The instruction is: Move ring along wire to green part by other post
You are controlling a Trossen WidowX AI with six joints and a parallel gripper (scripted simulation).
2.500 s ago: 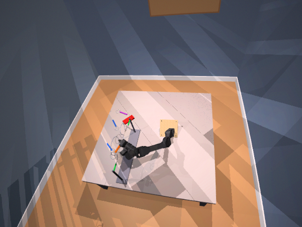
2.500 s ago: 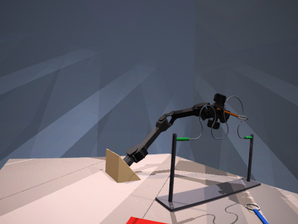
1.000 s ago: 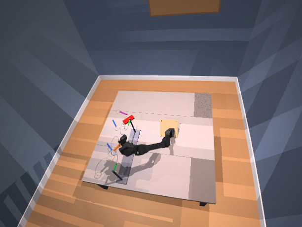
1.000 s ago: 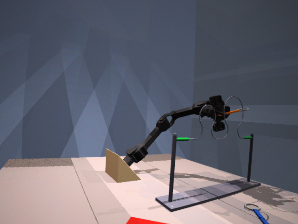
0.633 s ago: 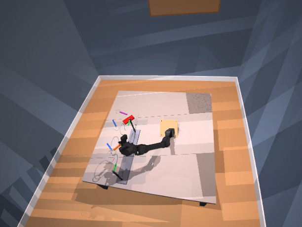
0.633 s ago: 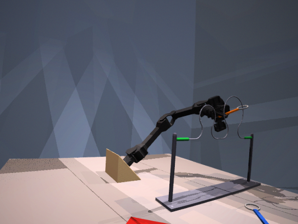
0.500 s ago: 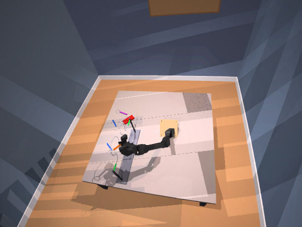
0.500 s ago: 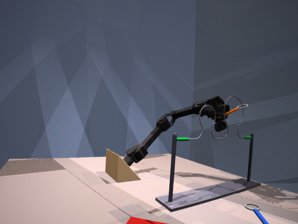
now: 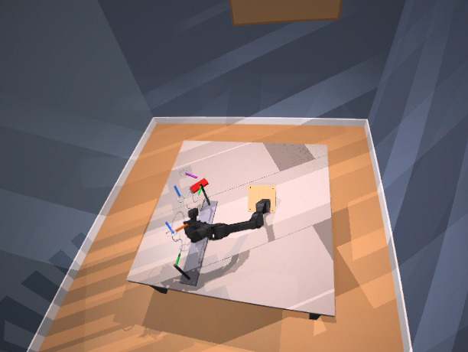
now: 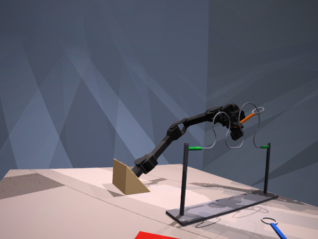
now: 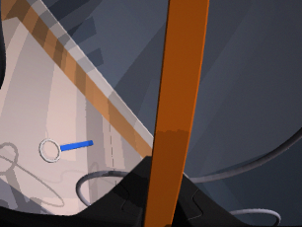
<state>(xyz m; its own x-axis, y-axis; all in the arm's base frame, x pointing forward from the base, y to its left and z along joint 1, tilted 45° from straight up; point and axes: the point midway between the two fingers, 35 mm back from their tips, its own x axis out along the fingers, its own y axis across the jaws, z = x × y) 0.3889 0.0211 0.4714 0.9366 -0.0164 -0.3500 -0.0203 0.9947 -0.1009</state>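
Note:
The gripper (image 10: 240, 123) (image 11: 165, 170) is shut on the orange handle (image 9: 181, 228) (image 10: 247, 118) (image 11: 180, 89), high above the base. The handle slants up to its pale ring (image 10: 263, 109), which surrounds the grey wire (image 10: 249, 103) (image 11: 217, 177) near the upper far side of the taller hump. Whether ring and wire touch cannot be told. One green part (image 9: 199, 190) (image 10: 195, 148) is at the post (image 9: 206, 194) (image 10: 184, 179) by the red block; the other green part (image 9: 178, 259) (image 10: 264, 146) is at the far post (image 10: 266, 169). In the exterior view, wire loops overlap the gripper.
The red block (image 9: 199, 185) (image 10: 156, 236) lies near one post. Two blue-handled rings, one by the red block (image 9: 177, 191) and one near the orange handle, and a magenta-handled ring (image 9: 191, 175) lie around. A wooden wedge (image 9: 256, 195) (image 10: 119, 174) stands at the arm's base.

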